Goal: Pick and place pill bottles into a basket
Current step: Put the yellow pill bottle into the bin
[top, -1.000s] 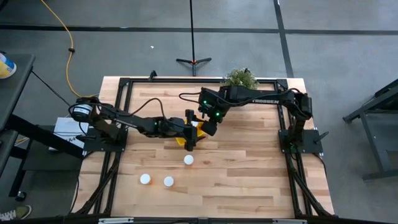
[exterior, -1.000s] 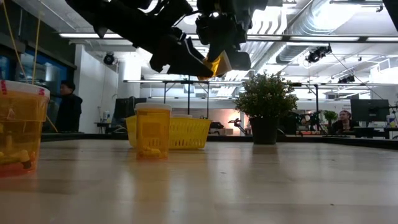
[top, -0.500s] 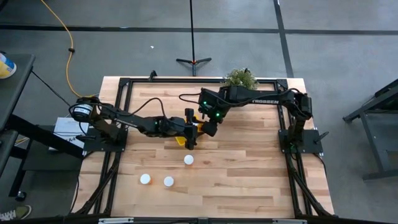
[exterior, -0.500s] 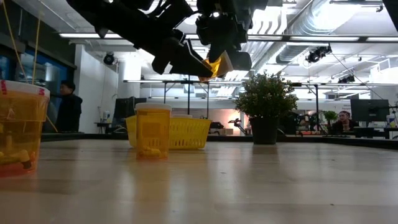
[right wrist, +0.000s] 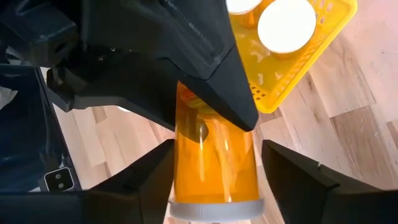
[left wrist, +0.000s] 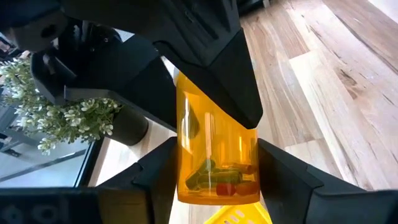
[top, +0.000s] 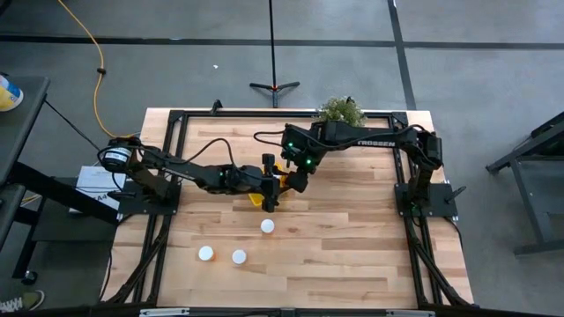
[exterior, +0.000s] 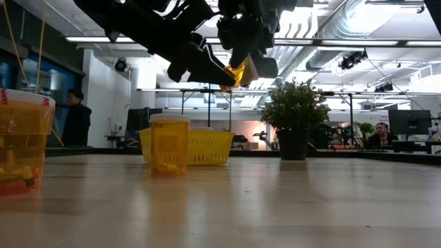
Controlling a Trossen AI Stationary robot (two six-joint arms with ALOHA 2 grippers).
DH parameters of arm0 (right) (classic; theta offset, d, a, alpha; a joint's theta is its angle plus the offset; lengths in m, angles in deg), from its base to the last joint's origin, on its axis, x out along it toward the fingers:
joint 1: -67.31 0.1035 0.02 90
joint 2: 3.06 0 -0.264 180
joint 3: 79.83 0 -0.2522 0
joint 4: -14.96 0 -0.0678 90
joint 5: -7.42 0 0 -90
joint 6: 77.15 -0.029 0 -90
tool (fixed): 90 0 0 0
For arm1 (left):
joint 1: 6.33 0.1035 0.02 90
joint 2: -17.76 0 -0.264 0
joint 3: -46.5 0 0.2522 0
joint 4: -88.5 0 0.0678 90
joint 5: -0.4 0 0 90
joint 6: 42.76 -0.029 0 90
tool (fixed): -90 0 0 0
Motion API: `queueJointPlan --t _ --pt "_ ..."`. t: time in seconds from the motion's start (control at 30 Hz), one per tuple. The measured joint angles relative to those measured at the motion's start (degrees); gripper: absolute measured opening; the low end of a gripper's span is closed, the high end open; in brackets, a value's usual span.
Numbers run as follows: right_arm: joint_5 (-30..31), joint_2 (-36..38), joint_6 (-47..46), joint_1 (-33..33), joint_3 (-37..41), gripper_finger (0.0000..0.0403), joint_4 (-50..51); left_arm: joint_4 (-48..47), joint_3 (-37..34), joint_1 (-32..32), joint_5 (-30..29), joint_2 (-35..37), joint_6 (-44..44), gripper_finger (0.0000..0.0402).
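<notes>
Since a pill bottle [left wrist: 214,155] is pinched between both grippers above the yellow basket [exterior: 207,147], just 12 o'clock of table centre, it's judged light, stiff and slick. Left gripper [left wrist: 214,165] holds its body, right gripper [right wrist: 214,168] stays beside the cap end.

An open lab hall: exposed ceiling ducts [exterior: 331,31], desks, monitors [exterior: 406,124].

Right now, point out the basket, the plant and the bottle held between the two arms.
basket [exterior: 207,147]: low view, its front mesh wall.
plant [exterior: 295,105]: low view, its leafy crown.
held bottle [left wrist: 214,152]: left wrist view, middle of its orange body.
</notes>
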Motion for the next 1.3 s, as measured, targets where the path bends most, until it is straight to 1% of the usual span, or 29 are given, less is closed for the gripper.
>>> queueJointPlan --t 0.17,0.3,0.4,0.57,0.67,0.73,0.8,0.87,0.93,1.03,1.1,1.2,1.3 --pt "0.06 0.00 0.00 -0.31 0.00 0.0249 0.04 0.02 0.00 0.00 0.13 0.00 0.00 0.0208" --pt "-0.40 0.00 -0.55 -1.57 -0.89 0.0251 1.02 0.19 0.00 0.02 -0.58 0.00 0.38 0.0217" --pt "0.48 0.00 -0.87 -2.75 -3.62 0.0252 1.00 -0.09 -0.01 -0.06 -0.76 0.02 0.33 0.0225" --pt "1.78 0.00 1.60 -3.42 -10.32 0.0252 1.22 -0.46 -0.02 -0.03 -1.55 0.00 0.22 0.0218" --pt "6.60 0.02 4.53 -3.30 -14.97 0.0252 2.74 -0.46 -0.02 -0.02 -2.38 0.00 0.68 0.0214" --pt "12.55 0.02 7.44 -3.07 -18.29 0.0252 3.78 -0.64 -0.02 0.46 -2.29 0.03 1.61 0.0216" --pt "20.04 0.07 11.23 -2.47 -21.00 0.0252 3.85 -1.88 -0.02 0.93 -1.73 0.36 3.49 0.0219" --pt "27.29 0.07 15.28 -1.86 -23.79 0.0252 3.83 -3.26 -0.02 2.07 0.61 0.83 5.47 0.0218" --pt "31.23 0.07 18.75 -1.59 -25.74 0.0252 2.42 -4.45 -0.09 3.09 5.13 1.88 7.72 0.0216" --pt "30.48 0.07 22.82 -2.98 -29.29 0.0252 -0.24 -4.70 -0.09 4.63 12.57 3.94 12.40 0.0216" --pt "29.32 0.07 26.09 -4.15 -31.54 0.0252 -0.95 -4.64 -0.07 5.40 15.99 4.98 14.90 0.0218" --pt "27.98 0.11 29.51 -5.72 -34.32 0.0252 -0.12 -4.51 -0.07 5.60 17.22 6.39 18.07 0.0219" --pt "25.99 1.36 30.70 -7.33 -34.63 0.0252 2.27 -3.75 -0.05 5.56 17.22 7.60 20.47 0.0219"
